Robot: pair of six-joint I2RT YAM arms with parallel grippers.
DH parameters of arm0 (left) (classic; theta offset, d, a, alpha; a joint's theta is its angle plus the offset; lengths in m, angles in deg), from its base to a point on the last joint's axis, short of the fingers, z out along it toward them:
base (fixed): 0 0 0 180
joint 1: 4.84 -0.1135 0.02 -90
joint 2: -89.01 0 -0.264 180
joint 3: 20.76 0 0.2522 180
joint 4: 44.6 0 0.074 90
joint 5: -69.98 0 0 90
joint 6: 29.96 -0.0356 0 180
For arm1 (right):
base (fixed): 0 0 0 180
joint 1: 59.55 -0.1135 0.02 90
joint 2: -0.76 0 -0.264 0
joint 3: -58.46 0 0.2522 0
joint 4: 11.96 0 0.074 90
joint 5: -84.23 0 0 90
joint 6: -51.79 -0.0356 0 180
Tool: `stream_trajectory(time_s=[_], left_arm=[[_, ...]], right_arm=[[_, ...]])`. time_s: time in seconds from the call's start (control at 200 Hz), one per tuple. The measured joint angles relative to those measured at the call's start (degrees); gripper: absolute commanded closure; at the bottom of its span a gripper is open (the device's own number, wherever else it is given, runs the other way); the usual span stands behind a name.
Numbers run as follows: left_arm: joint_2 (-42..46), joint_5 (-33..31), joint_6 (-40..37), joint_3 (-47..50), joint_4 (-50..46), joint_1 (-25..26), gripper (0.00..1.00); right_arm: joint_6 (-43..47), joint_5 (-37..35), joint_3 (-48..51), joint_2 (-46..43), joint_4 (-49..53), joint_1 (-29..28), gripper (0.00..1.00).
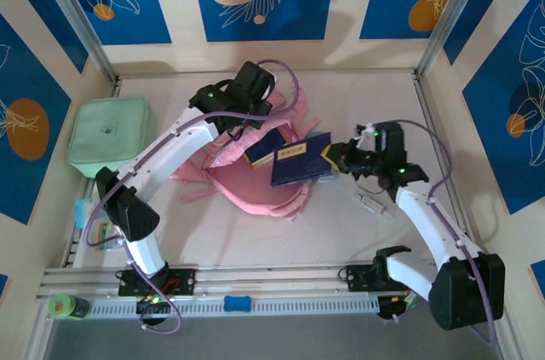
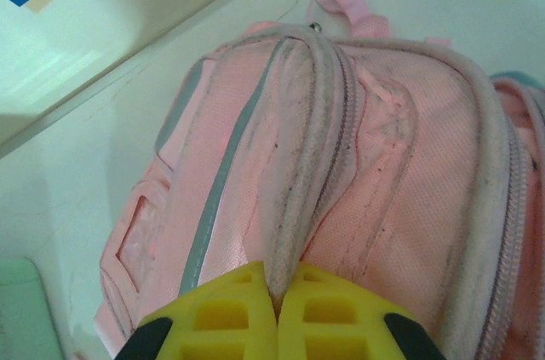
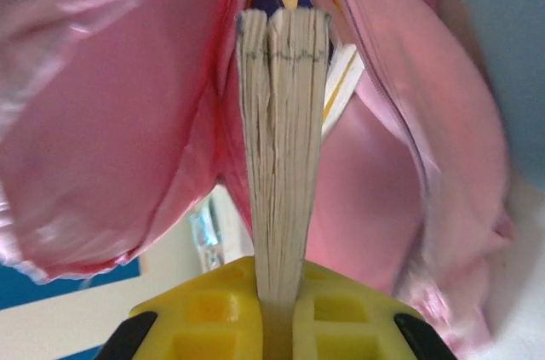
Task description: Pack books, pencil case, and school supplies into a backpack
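Note:
The pink backpack (image 1: pixel 243 185) lies in the middle of the table with its mouth held up. My left gripper (image 1: pixel 255 111) is shut on a fold of the backpack's zipped rim (image 2: pixel 294 207), pinched between the yellow fingers (image 2: pixel 230 309). My right gripper (image 1: pixel 335 158) is shut on the dark navy book (image 1: pixel 300 160), which pokes partway into the opening. In the right wrist view the book's page edge (image 3: pixel 283 147) stands between the pads, with pink lining on both sides. Another book with yellow on it (image 1: pixel 261 152) sits deeper inside. The pencil case is out of view.
A mint-green lidded box (image 1: pixel 111 134) stands at the left. Small supplies lie by the left wall (image 1: pixel 92 225), and a small clear item (image 1: pixel 373 204) lies right of the backpack. A green roll (image 1: pixel 68 305) sits on the front rail.

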Motion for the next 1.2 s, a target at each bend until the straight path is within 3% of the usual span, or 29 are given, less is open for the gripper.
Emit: stream_trajectory(time_s=[0.18, 0.365, 0.545, 0.84, 1.09, 1.201], left_arm=[[-0.5, 1.2, 5.4, -1.7, -1.2, 0.1, 1.0], [-2.3, 1.9, 9.8, -3.6, -2.0, 0.1, 1.0], [-3.4, 2.6, 12.4, -3.7, -1.8, 0.2, 1.0], [-4.1, 3.2, 13.2, -3.8, -0.9, 0.2, 1.0], [-4.1, 3.2, 13.2, -3.7, -0.6, 0.2, 1.0], [-4.1, 3.2, 13.6, -3.5, -0.5, 0.2, 1.0]], right_arm=[[-7.3, -17.6, 3.4, 8.3, -18.1, -12.3, 1.0], [-10.3, -32.9, 2.5, 17.8, -32.9, -18.6, 1.0], [-12.4, -39.9, -1.0, 30.2, -42.6, -20.0, 0.76], [-13.0, -36.4, -4.5, 32.4, -36.9, -21.3, 0.58], [-12.5, -27.0, -3.5, 29.2, -25.8, -20.9, 0.61], [-11.9, -23.9, -3.5, 28.7, -22.4, -20.8, 0.7]])
